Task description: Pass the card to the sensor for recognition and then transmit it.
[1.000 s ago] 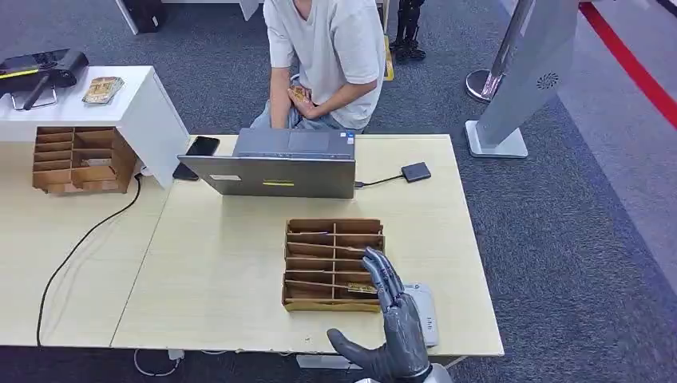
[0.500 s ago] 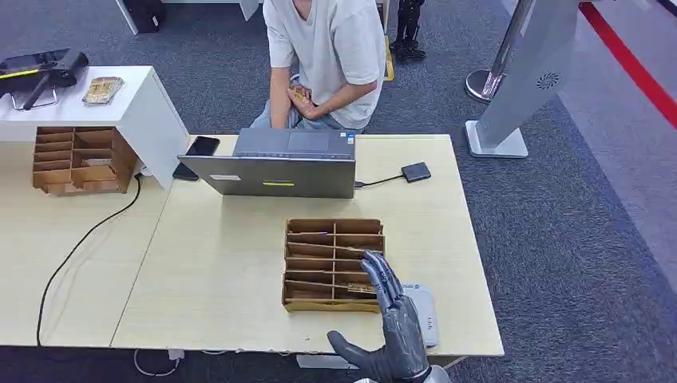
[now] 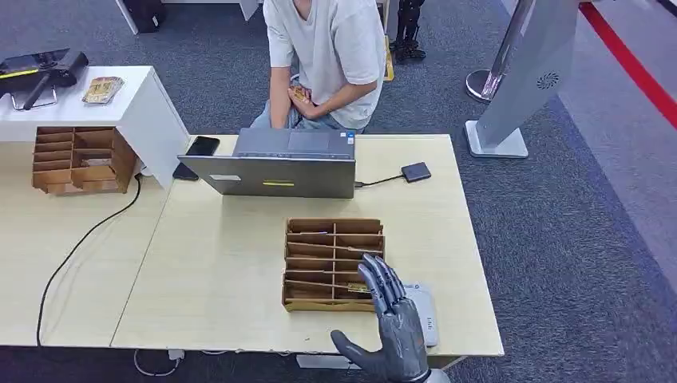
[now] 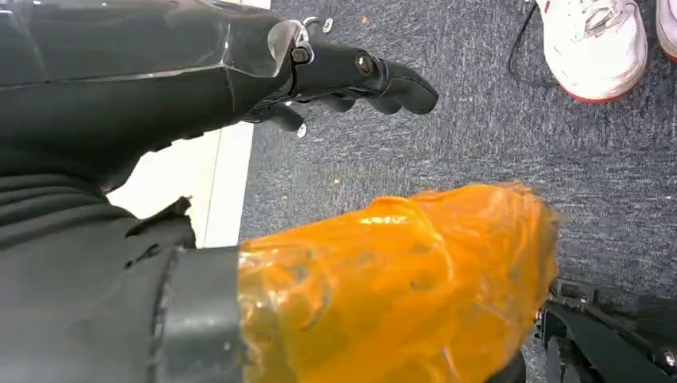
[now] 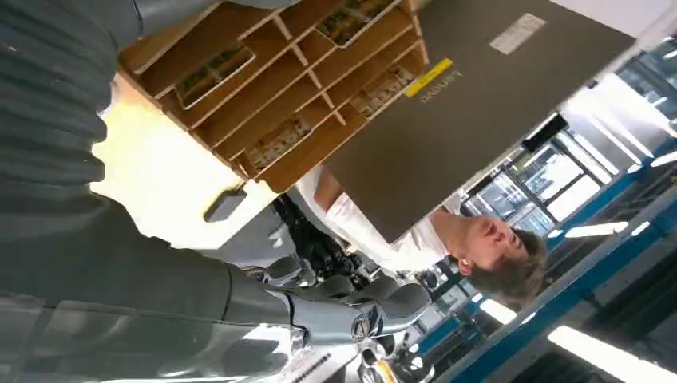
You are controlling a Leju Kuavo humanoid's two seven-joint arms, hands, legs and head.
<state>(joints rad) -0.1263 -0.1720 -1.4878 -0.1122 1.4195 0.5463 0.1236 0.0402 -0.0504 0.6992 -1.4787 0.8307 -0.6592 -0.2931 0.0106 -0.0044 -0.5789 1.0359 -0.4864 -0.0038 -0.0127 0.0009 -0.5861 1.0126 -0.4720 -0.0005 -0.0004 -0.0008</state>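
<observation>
**Friend:** What step are you on?

**Me:** The very first one, I think. I need to pick a card out of the wooden tray (image 3: 333,264) on the counter (image 3: 223,271). My right hand (image 3: 393,323) hangs over the tray's near right corner. Its fingers are spread and it holds nothing.

**Friend:** Where is the card?

**Me:** There is one card (image 3: 357,288) in a near slot of the tray, just under my fingertips. I see more cards in other slots in the right wrist view. None is out yet.

**Friend:** And the other hand?

**Me:** My left hand (image 4: 343,76) hangs down by the floor. Its fingers look stretched out, with nothing in them.

**Friend:** What comes next?

**Me:** I must bring my fingers down into that slot and pinch the card by its edge. The slots are thin, so I go slow. Then I take it to the sensor. I guess that is the small dark box (image 3: 416,171) behind the tray, by the laptop (image 3: 275,174), but I cannot be sure.
</observation>
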